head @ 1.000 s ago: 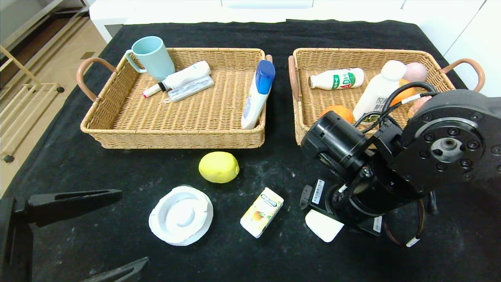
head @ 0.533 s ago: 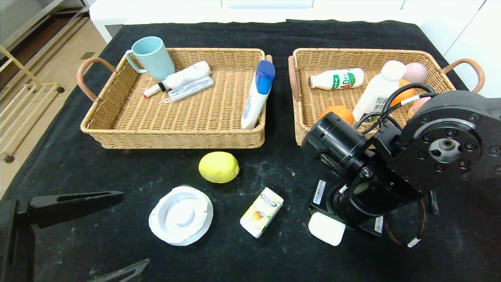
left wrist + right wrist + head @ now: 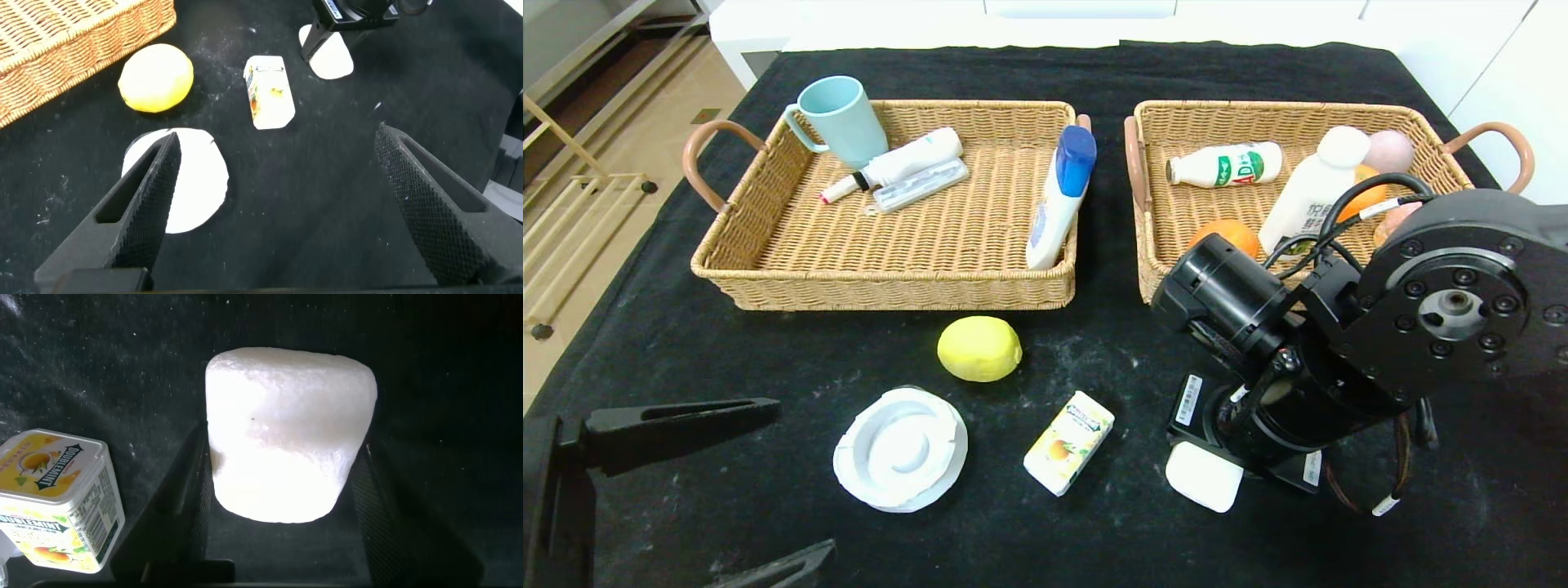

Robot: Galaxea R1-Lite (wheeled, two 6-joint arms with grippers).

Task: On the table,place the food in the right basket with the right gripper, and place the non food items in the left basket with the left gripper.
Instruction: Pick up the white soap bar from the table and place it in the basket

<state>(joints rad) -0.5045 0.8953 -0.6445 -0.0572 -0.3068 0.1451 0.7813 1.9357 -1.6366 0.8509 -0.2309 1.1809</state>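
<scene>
Head looks down; wrists look close, sharing carton [image 3: 1068,442].

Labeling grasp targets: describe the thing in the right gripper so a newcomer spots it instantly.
On the black table, in front of the right basket, the right gripper is shut on a white rounded block. It is plain and unprinted, unlike the printed orange-picture box beside it.

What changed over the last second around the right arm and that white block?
The right gripper closed on the white block, which turned slightly and shifted a little away from the juice carton as the jaws pinched it; it still sits on the table. The left gripper stayed open and parked near the white lid. The lemon and both baskets are unchanged.
</scene>
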